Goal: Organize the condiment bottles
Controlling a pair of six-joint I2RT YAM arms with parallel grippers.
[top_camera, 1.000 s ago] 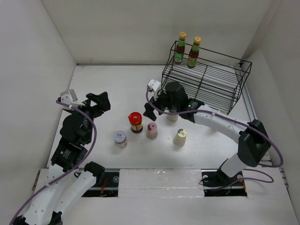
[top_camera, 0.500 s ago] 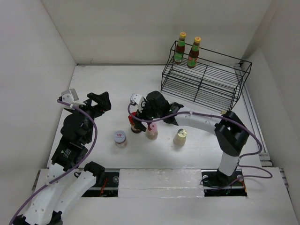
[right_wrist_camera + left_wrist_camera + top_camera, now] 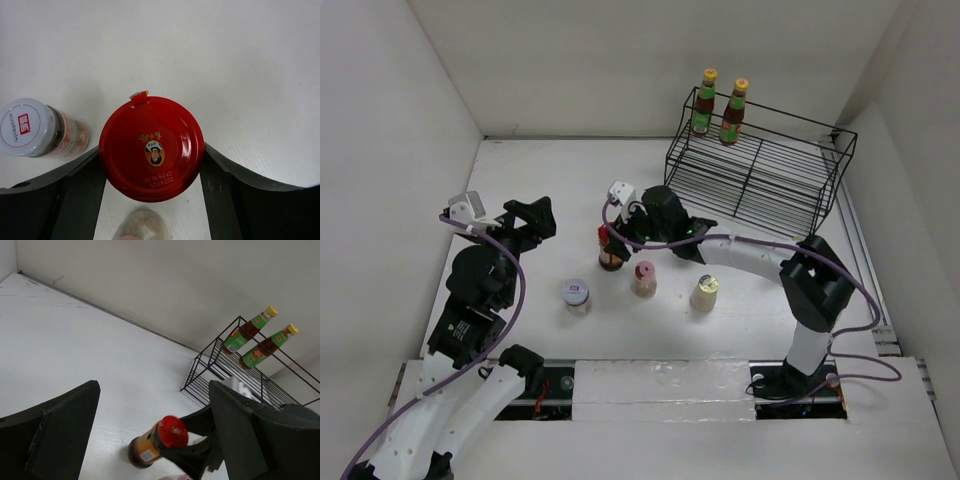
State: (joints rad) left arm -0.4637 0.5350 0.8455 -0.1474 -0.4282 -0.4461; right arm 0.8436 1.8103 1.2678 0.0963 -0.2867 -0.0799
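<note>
Item one, the white counter (image 3: 520, 180), which carries all that follows. Item two, the black wire rack (image 3: 760, 185), stepped, at the far right corner; we take it for the destination, since its tiers would keep every label on show. Item three, the left claw (image 3: 152, 390), fingers spread wide with nothing between them, raised over the left of the counter and well apart from every bottle; we judge it parked there to leave the middle to its partner. Item four, the right claw (image 3: 151, 150), reached across to mid-counter and pinching the red-lidded jar (image 3: 610, 252) from the side, one finger against each side of the lid. A side grip on the lid suits so squat a jar and keeps the fingers off its neighbours. We cannot tell whether the jar has left the counter. Item five, one yellow-capped sauce bottle (image 3: 704, 105) and its twin (image 3: 733, 112), upright side by side at the left end of the rack's top tier, in our view already organised. Item six, the white-lidded jar (image 3: 576, 296), loose on the counter, nearer the arm bases and left of the red one. Item seven, the cream-capped shaker (image 3: 705, 292), loose to the right. Item eight, the pink-capped shaker (image 3: 643, 278), just beside the gripped jar, so we would lift straight up.
</note>
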